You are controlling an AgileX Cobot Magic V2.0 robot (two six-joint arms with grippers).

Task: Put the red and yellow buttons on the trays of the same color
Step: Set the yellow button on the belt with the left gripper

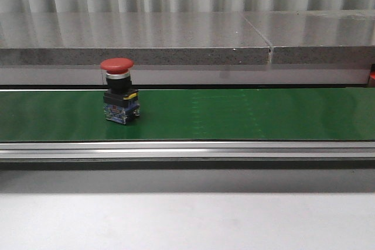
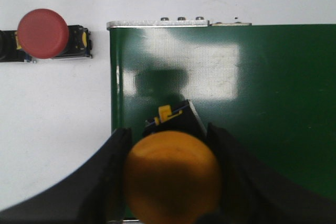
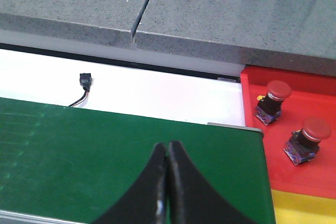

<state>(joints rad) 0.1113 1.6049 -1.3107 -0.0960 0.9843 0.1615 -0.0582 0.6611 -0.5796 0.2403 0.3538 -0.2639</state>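
Left hand [image 2: 170,182] grips the yellow mushroom-head push button [image 2: 172,177] over the green conveyor belt's [image 2: 262,103] end, while the right hand [image 3: 167,192], pinched closed and empty, hovers nearer the red plastic tray [image 3: 315,103].

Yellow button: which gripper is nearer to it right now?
Left. The left gripper has its fingers on either side of the yellow button over the green belt. The right gripper is shut, with no yellow button in its view.
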